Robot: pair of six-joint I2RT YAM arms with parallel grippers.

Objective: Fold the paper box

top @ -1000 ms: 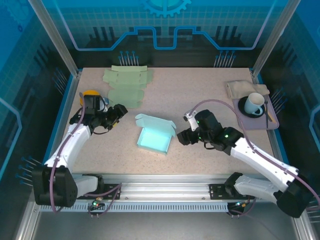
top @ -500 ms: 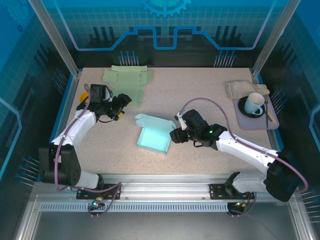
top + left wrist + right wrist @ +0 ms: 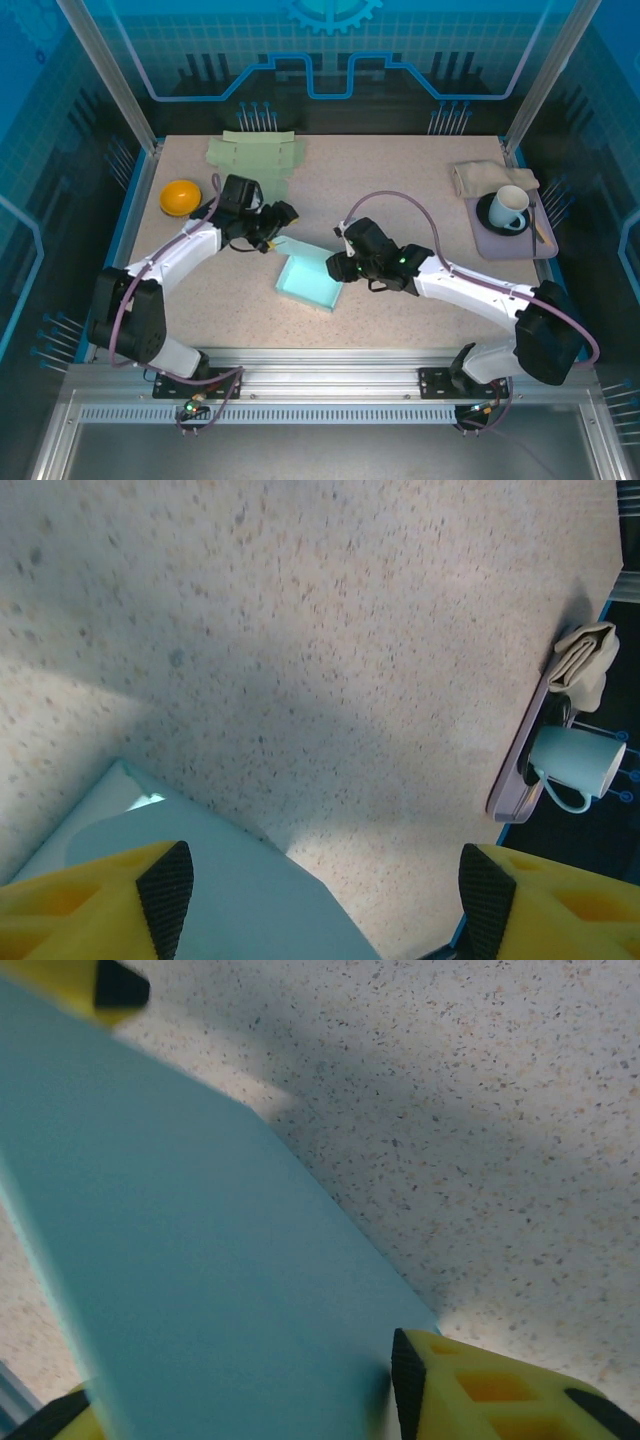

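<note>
Top external: the right hand (image 3: pixel 336 266) straddles the right end of the teal paper box's lid flap; I cannot tell whether it pinches. The left hand (image 3: pixel 277 230) hovers released at the box's far edge. Next, that flap likely needs folding inward.

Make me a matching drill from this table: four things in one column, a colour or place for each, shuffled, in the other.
1 bowl
2 mug
3 box
4 sheets

A teal
B on the tray
C orange
D pale green, flat

Pairs: 1-C, 2-B, 3-A, 4-D
</note>
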